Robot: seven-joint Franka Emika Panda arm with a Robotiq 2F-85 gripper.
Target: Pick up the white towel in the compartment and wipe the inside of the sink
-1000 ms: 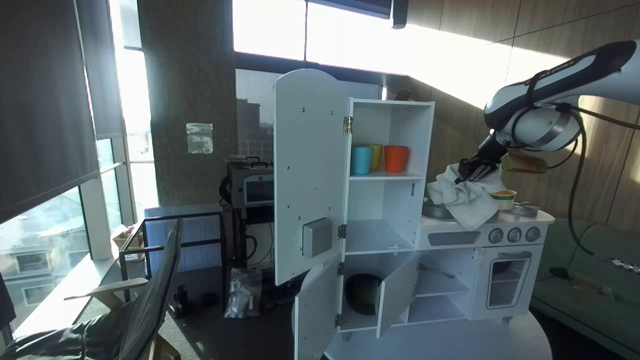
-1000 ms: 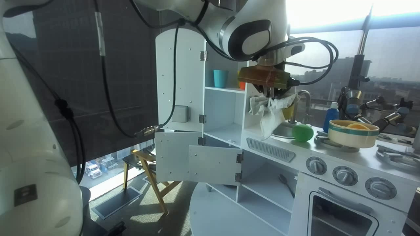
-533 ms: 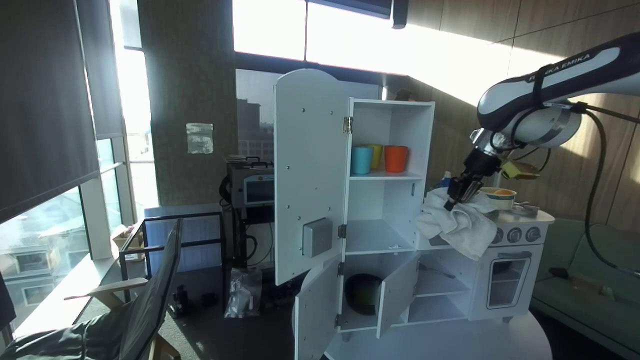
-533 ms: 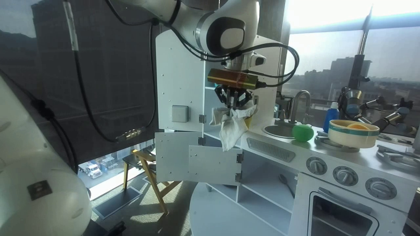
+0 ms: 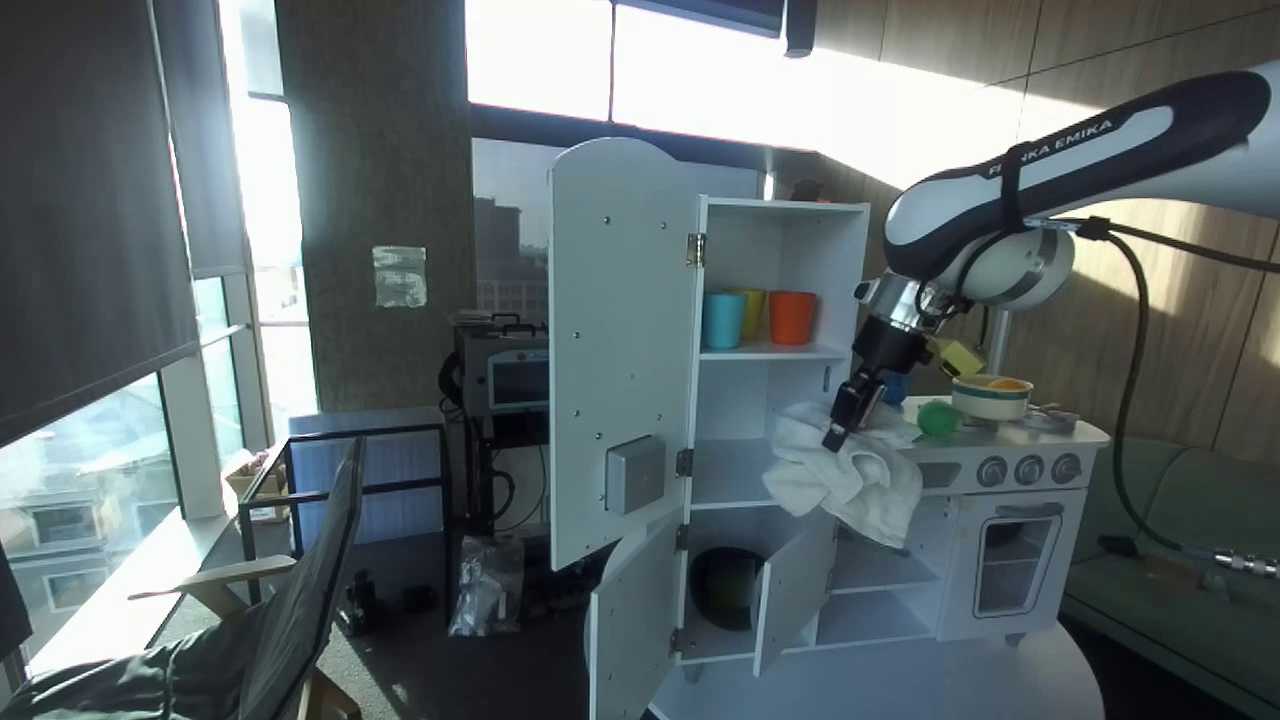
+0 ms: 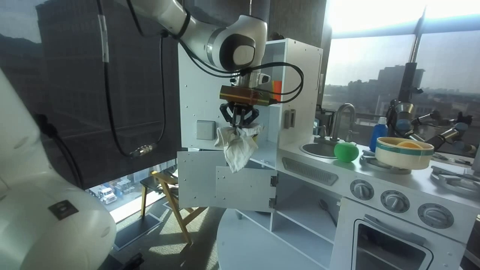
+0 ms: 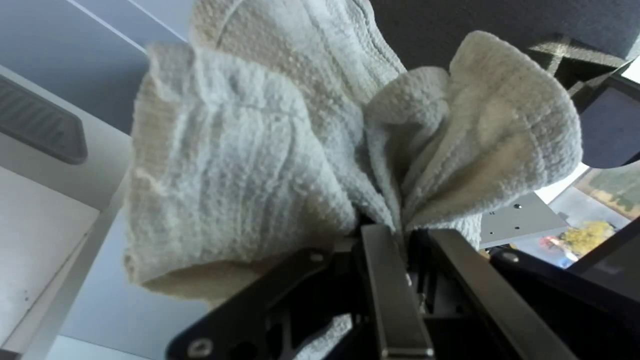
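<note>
The white towel hangs bunched from my gripper in all views: in both exterior views (image 5: 850, 490) (image 6: 240, 152) and, large, in the wrist view (image 7: 240, 150). My gripper (image 6: 239, 125) points down and is shut on the towel, pinching its folds between the fingertips (image 7: 404, 235). It holds the towel in the air in front of the tall cabinet's open shelves, off to the side of the sink. The round metal sink (image 6: 308, 150) is set in the white counter and shows in an exterior view. The arm and towel hide it in the other view (image 5: 838, 440).
A curved faucet (image 6: 343, 110) stands behind the sink. A green ball-like object (image 6: 346, 152) sits at its rim. A cream pot (image 6: 403, 159) and blue bottle (image 6: 378, 135) stand further along the counter. Open cabinet doors (image 5: 620, 350) stick out. Cups (image 5: 792, 320) stand on a shelf.
My gripper has carried the towel leftward and down in both exterior views, away from over the counter. The sink and green object are now uncovered. The gripper stays shut on the towel.
</note>
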